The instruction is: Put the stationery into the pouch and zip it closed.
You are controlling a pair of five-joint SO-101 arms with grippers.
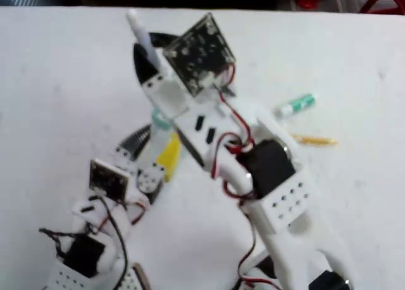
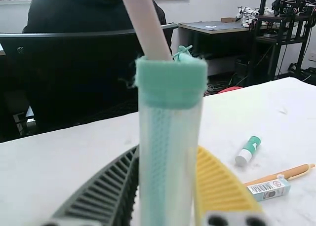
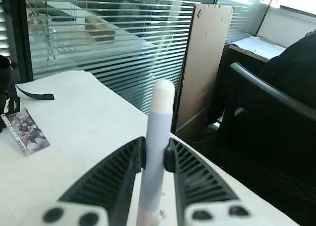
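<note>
A clear mesh pouch (image 2: 170, 137) with a teal rim (image 1: 159, 119) stands upright between the grey and yellow fingers of my left gripper (image 2: 168, 154), which is shut on it. In the high view the left gripper (image 1: 161, 137) sits left of centre. A white pen (image 3: 160, 107) is held upright in my shut right gripper (image 3: 155, 144). The pen (image 2: 145, 23) comes down at a slant and its lower end is inside the pouch mouth. From above, the right gripper (image 1: 149, 62) is at the table's far side, just beyond the pouch, with the pen (image 1: 137, 25) sticking out past it.
On the table to the right lie a green-capped white marker (image 1: 296, 105), an orange-yellow pen (image 1: 314, 139) and a small labelled eraser (image 2: 269, 188). A printed card (image 3: 27, 130) and a black strap (image 3: 34, 94) lie farther off. A black chair (image 2: 74, 63) stands beyond the table edge.
</note>
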